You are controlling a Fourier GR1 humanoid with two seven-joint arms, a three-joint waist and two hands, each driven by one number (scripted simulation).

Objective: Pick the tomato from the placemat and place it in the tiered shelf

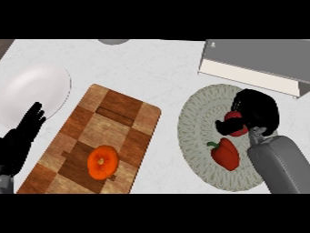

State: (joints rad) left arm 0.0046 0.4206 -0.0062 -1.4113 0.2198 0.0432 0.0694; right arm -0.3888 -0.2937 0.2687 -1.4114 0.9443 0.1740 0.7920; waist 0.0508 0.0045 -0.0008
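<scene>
Tomato (237, 129) sits on placemat (196, 136), grasped by curled right robot hand (257, 109).

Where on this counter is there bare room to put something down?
Bare counter lies between the white plate, cutting board and grey shelf. The round placemat is crowded: the right hand curls round the tomato beside a red pepper.

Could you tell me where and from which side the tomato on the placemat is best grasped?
The tomato is round, so grip its widest middle, coming from above. The right hand is already curled over it on the placemat, hiding most of it. The red pepper lies just below, so a low approach from that side looks crowded.
</scene>
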